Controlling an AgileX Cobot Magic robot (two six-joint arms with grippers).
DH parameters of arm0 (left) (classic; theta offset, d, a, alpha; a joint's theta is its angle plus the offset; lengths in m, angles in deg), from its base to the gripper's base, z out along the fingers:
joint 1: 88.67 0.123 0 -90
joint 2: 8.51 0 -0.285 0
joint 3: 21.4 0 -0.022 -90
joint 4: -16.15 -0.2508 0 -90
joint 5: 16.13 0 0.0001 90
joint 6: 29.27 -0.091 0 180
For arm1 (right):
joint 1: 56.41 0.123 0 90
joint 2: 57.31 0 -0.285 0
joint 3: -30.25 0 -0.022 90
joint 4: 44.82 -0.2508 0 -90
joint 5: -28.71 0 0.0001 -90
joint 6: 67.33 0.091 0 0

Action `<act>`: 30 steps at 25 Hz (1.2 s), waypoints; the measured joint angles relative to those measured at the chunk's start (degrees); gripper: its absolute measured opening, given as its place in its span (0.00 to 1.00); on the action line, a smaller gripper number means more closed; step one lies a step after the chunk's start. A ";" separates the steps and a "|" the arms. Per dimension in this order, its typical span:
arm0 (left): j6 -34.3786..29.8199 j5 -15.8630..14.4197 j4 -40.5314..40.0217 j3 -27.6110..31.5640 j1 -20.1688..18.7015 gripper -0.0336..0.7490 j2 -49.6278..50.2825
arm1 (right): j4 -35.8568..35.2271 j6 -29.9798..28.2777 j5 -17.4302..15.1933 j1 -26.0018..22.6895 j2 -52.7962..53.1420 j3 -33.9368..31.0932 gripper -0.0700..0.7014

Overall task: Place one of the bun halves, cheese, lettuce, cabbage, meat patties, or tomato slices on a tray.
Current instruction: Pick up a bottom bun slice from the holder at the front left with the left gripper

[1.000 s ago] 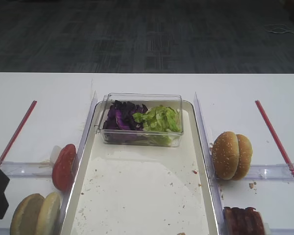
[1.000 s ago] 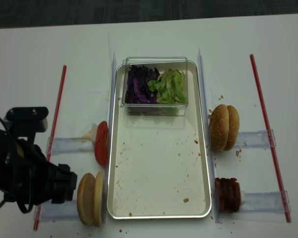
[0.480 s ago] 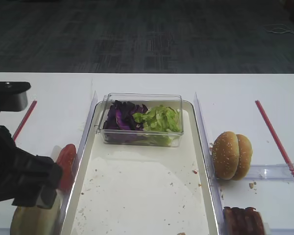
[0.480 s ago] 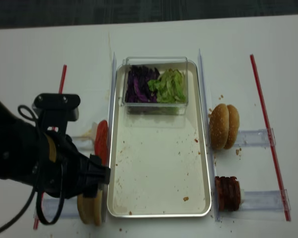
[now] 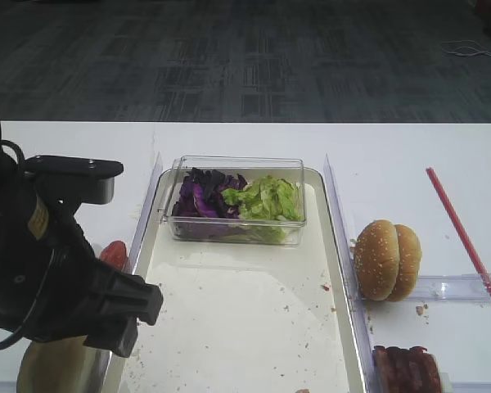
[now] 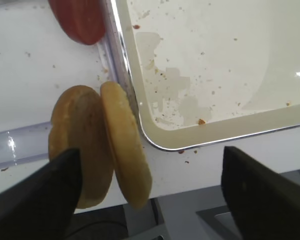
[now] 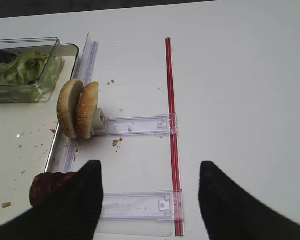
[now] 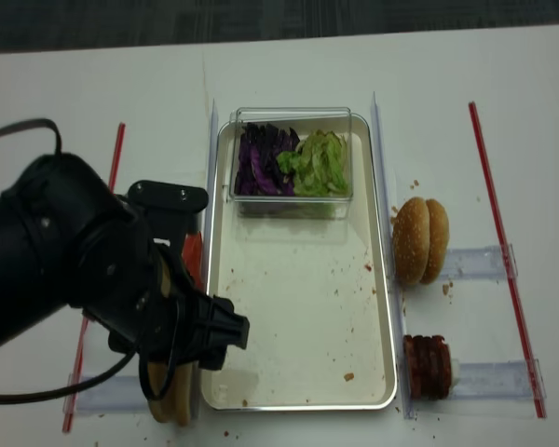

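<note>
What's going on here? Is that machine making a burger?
It looks like the start of one. The robot's left arm hangs over two plain bun halves standing on edge just left of the tray, its left gripper open and holding nothing. The tray carries only crumbs and a clear box of lettuce and purple cabbage. Tomato slices, sesame buns and meat patties sit alongside it. The right gripper waits open, empty.
</note>
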 joint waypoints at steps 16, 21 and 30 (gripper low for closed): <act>0.76 -0.28 3.00 0.00 0.00 0.76 6.87 | 0.00 0.00 0.00 0.00 0.00 0.00 0.69; 0.76 -0.28 2.54 0.00 0.00 0.72 8.52 | 0.00 -0.21 0.00 0.00 0.00 0.00 0.69; 0.96 -1.10 -0.33 0.00 0.00 0.52 8.52 | 0.00 -0.21 0.00 0.00 0.00 0.00 0.69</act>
